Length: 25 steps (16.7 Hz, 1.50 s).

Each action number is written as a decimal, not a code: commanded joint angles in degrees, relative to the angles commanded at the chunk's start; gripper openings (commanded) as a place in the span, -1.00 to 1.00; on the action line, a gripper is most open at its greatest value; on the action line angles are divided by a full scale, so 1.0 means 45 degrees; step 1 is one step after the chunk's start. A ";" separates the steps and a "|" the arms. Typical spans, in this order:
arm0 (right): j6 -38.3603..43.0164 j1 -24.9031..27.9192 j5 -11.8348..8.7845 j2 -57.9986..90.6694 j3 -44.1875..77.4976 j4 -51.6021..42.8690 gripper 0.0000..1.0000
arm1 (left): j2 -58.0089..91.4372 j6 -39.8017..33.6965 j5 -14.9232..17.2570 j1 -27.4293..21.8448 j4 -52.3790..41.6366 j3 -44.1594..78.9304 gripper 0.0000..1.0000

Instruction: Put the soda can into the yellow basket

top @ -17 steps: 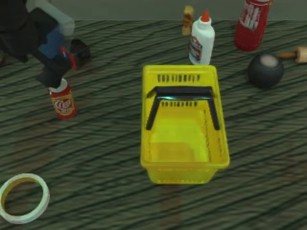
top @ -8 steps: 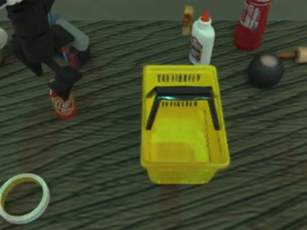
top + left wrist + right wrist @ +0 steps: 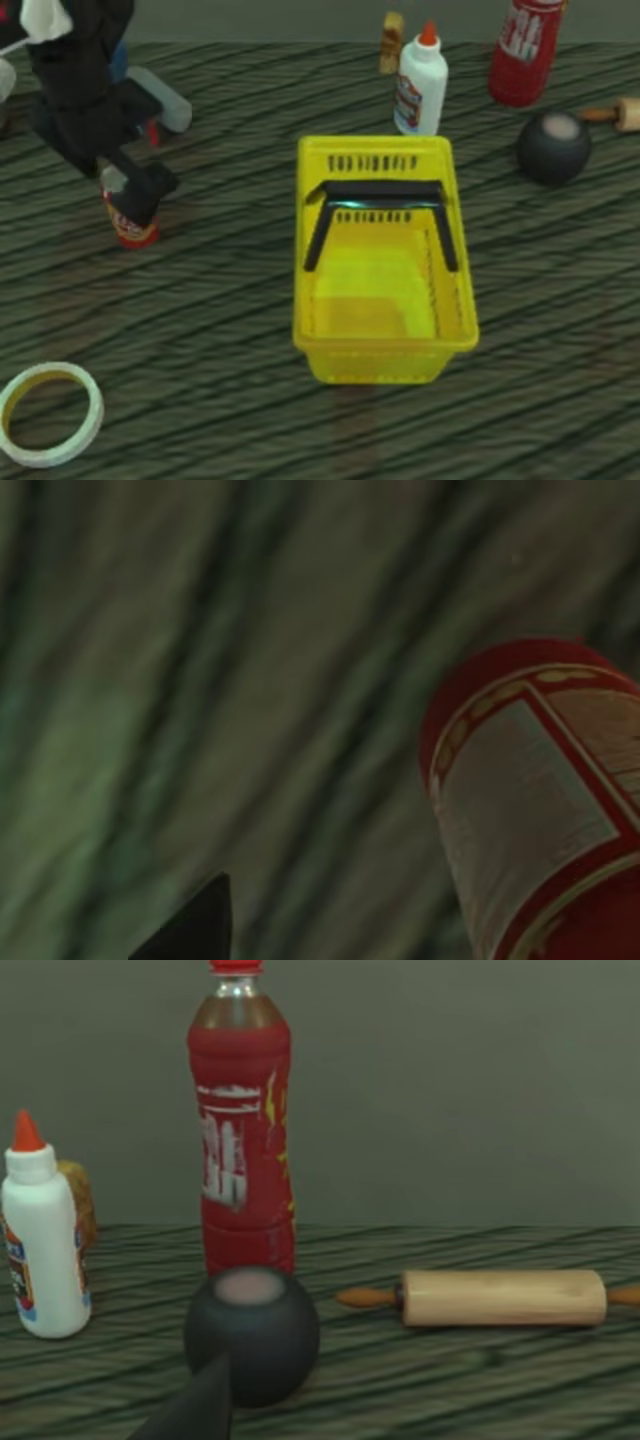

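Note:
The soda can (image 3: pixel 130 222), red with a tan label, stands upright at the table's left; its upper half is hidden under my left gripper (image 3: pixel 135 187). That gripper has come down over the can and is open. In the left wrist view the soda can (image 3: pixel 540 810) fills one side, apart from one dark fingertip (image 3: pixel 205 922); the other finger is out of frame. The yellow basket (image 3: pixel 310 300) with its black handle (image 3: pixel 382 190) sits mid-table, right of the can, with nothing in it. My right arm is outside the top view; one of its fingertips (image 3: pixel 205 1400) shows in the right wrist view.
Along the back stand a white glue bottle (image 3: pixel 420 85), a small brown item (image 3: pixel 391 42) and a tall red bottle (image 3: pixel 525 50). A black ball (image 3: pixel 553 147) and a rolling pin (image 3: pixel 620 113) lie at the right. A tape ring (image 3: pixel 48 413) lies front left.
My left arm has swung over the soda can and come lower, now covering its top. The can and basket have not moved.

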 joint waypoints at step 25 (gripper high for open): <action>0.0000 0.0000 0.0000 0.0000 0.0000 0.0000 1.00 | 0.0138 0.0001 0.0001 -0.0004 0.0554 -0.0458 -1.00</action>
